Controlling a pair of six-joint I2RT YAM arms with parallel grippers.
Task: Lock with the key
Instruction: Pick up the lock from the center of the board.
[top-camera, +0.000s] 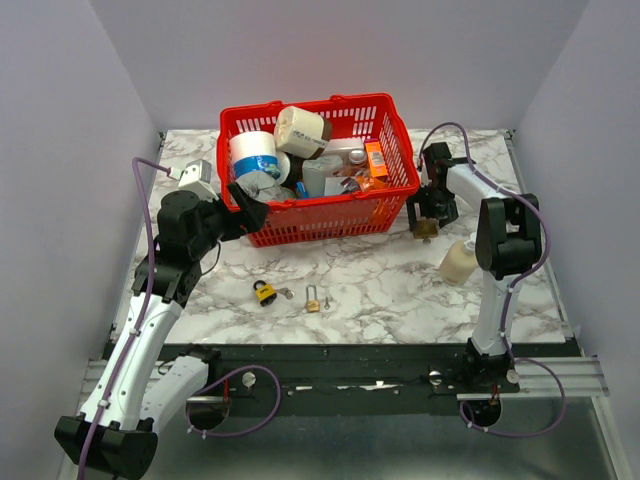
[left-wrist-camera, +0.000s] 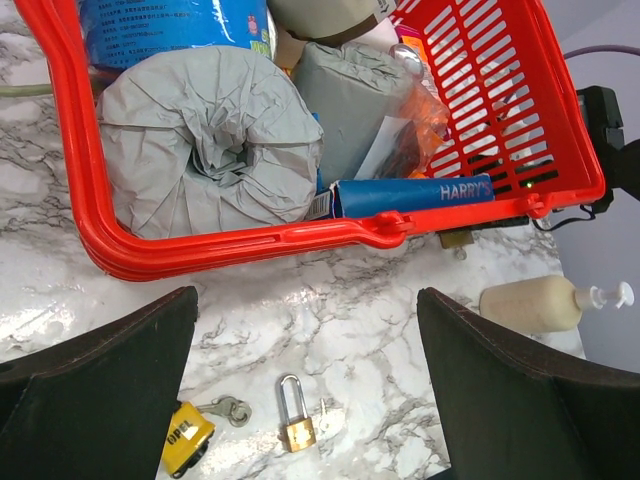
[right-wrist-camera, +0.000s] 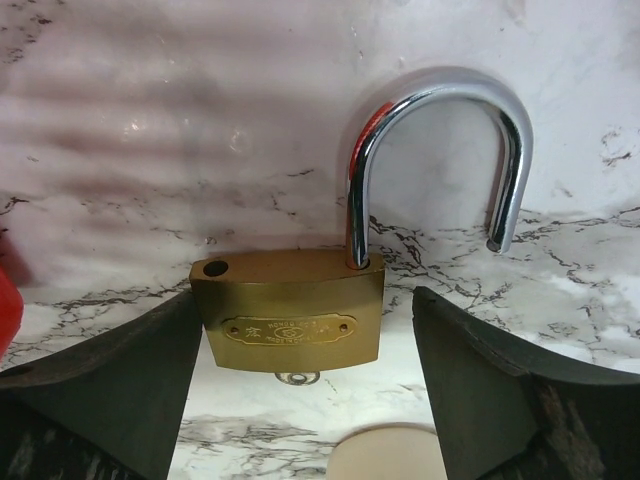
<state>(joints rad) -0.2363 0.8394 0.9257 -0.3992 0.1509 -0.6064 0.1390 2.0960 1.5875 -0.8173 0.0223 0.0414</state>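
Top external: red basket (top-camera: 330, 222) of tape rolls (top-camera: 253, 150); left pincer (top-camera: 252, 212) apart, right pincer (top-camera: 430, 216) apart astride brass padlock (right-wrist-camera: 290, 320).

The big padlock (right-wrist-camera: 290, 320) has a gold-coloured metal body, smooth and a bit dull. Its loop (right-wrist-camera: 440, 110) is shiny silver metal, like a mirror. The desk (top-camera: 380, 280) looks like glossy white stone with grey veins. The basket (left-wrist-camera: 250, 245) is smooth red plastic. The grey roll (left-wrist-camera: 210, 150) inside it looks crinkly.

Jaws wide on left gripper (top-camera: 247, 213) at centre-left; right gripper (top-camera: 428, 222) at upper right, pointing down, jaws apart.
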